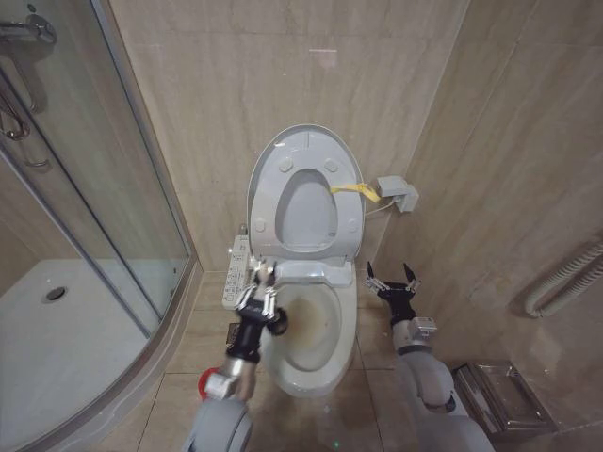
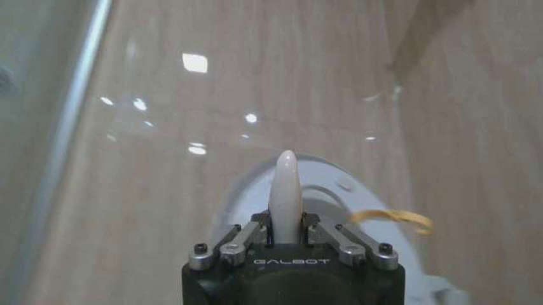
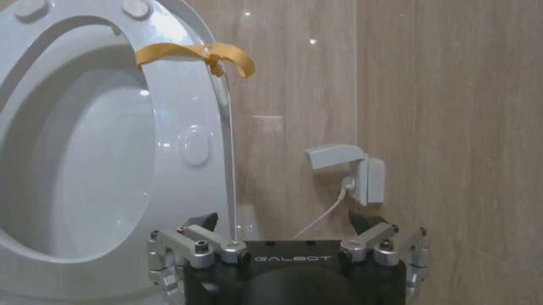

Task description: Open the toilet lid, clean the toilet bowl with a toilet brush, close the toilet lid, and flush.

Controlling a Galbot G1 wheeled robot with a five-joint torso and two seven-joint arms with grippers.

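1. The toilet brush (image 2: 286, 190) is a thin white stick, likely light and stiff, and its smooth plastic looks slippery. The sound place to hold it is on the handle, where the left tool (image 1: 259, 290) already clamps it; in the left wrist view the rounded tip stands straight out between the closed fingers.
2. The toilet lid (image 1: 306, 193) stands raised against the wall with the seat ring, a yellow tab (image 1: 356, 190) at its side edge. It is a broad, glossy, hinged shell, probably light yet slick, so that tab or the rim is the likely grip.
3. The toilet bowl (image 1: 316, 325) lies open below, stained yellowish-brown inside, heavy fixed ceramic.
4. The left arm reaches forward over the bowl's near-left rim, beside the button panel (image 1: 238, 267).
5. The right tool (image 1: 394, 282) hovers right of the bowl, fingers spread wide, holding nothing and pointing toward the wall.
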